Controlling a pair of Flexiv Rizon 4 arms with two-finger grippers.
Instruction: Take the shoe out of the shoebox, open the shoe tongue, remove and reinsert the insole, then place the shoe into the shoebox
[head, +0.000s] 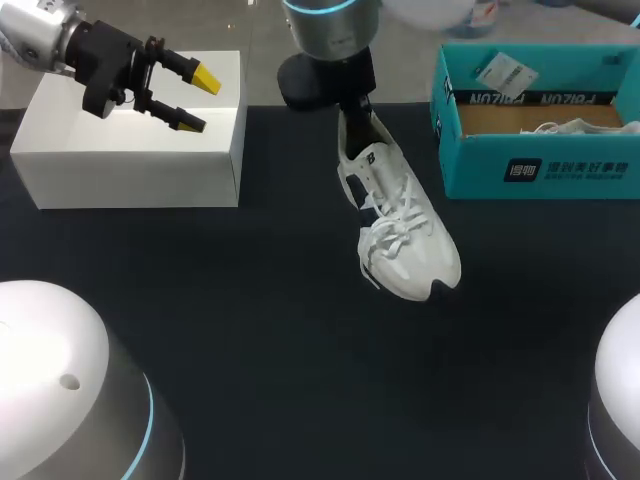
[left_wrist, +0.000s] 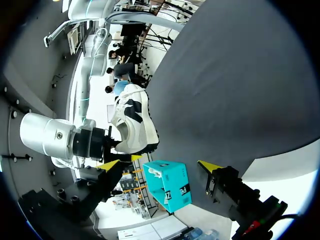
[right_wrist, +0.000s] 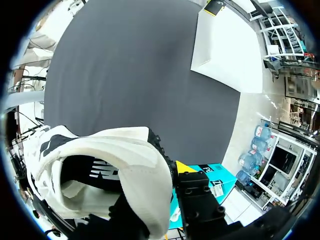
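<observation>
Spanning the whole work area: dark table (head: 200, 320). At its far left, closed white box (head: 130, 150), plain on every visible side. At the far right, teal shoebox (head: 470, 165), open at the top, brown cardboard inside, a white laced item (head: 575, 127) partly visible within, paper tag (head: 500, 72) at the rear left corner. Between the two boxes, nearer the shoebox and fully outside it: shoe (head: 400, 220). White upper, dark navy side markings, white laces threaded and tied, dark outsole edge showing at the toe. Tilted steeply, heel raised toward the far edge, toe lowered toward the near side and close to the table; contact with the surface not confirmable. In the right wrist view, pale lining around the collar and a dark insole inside the opening. Right gripper (head: 355, 105) at the heel, heel collar pinched between its fingers, outer yellow tip against the back of the heel, inner finger mostly hidden by the shoe. Left gripper (head: 197, 101) suspended above the white box, well apart from the shoe, jaws spread with nothing between them, yellow tips pointed toward the shoe.
</observation>
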